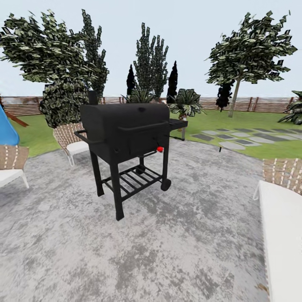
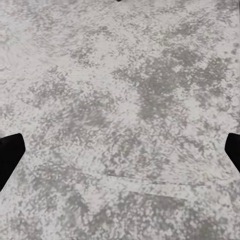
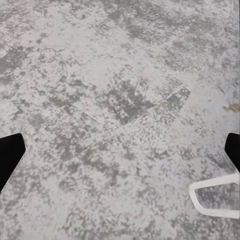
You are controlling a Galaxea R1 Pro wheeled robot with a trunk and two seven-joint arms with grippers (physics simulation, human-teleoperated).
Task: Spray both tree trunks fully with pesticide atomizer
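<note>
Grey stone floor (image 1: 176,251) lies under both grippers, whose black tips sit wide apart and hold nothing; a black grill (image 1: 126,134) stands ahead; several trees rise on the far grass; I see no sprayer, so the robot should turn slowly and search low.

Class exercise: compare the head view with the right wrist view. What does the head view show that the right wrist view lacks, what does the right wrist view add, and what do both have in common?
Head view alone: a black grill with a red knob, woven chairs, a lawn, a slat fence and a pale-trunked tree.

Right wrist view alone: the dark tips of the right gripper at both edges, spread wide with nothing between them, and a white frame near the ground.

Both: the mottled grey paving.
</note>
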